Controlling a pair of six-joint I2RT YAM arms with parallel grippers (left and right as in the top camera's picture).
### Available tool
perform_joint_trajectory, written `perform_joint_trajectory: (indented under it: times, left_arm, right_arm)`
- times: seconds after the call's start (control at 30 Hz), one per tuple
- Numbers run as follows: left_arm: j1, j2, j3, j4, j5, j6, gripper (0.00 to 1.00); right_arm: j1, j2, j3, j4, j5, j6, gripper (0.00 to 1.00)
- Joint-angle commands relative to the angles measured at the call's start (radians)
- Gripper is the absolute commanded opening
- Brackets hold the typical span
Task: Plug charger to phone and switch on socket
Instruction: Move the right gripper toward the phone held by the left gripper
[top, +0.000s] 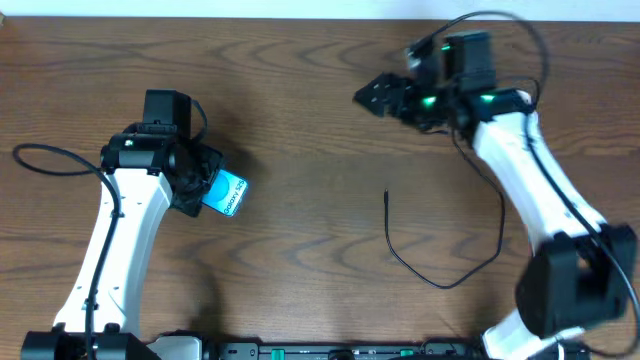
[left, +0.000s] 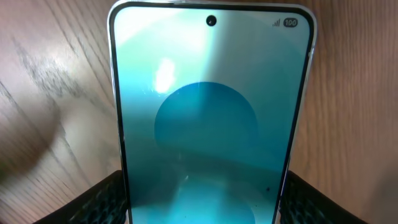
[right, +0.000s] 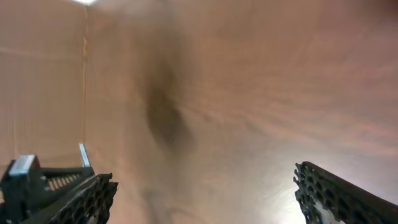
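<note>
Glowing cyan-white, the phone seems clamped in the left pincer.

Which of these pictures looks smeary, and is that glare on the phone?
Right wrist view: the table is blurred, with a dark shadow smudge and bright glare at the top edge. Left wrist view: the phone is sharp, with a white reflection streaking its screen, so yes, glare. Overhead view: evenly lit, the charger a clear thin line.
</note>
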Motion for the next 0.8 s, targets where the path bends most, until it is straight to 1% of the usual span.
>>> perform_joint_trajectory:
  times: [0.0, 0.17, 0.43, 0.57, 0.77]
  left_arm:
    - [-0.002, -0.013, 0.011, 0.001, 0.030, -0.103, 0.07]
    - [-0.002, -0.013, 0.011, 0.000, 0.052, -0.161, 0.07]
    - [0.003, 0.021, 0.011, 0.002, 0.193, -0.295, 0.07]
    - [0.003, 0.065, 0.011, 0.013, 0.266, -0.315, 0.07]
    - [0.003, 0.138, 0.011, 0.023, 0.320, -0.324, 0.07]
  right_arm:
    - [0.058, 0.061, 0.015, -0.003, -0.093, 0.071, 0.92]
    - [0.124, 0.111, 0.016, -0.005, -0.120, 0.084, 0.94]
    - [0.202, 0.111, 0.019, 0.013, -0.124, 0.088, 0.95]
    - [0.223, 0.111, 0.019, 0.035, -0.124, 0.092, 0.96]
    - [0.239, 0.111, 0.020, 0.051, -0.146, 0.095, 0.95]
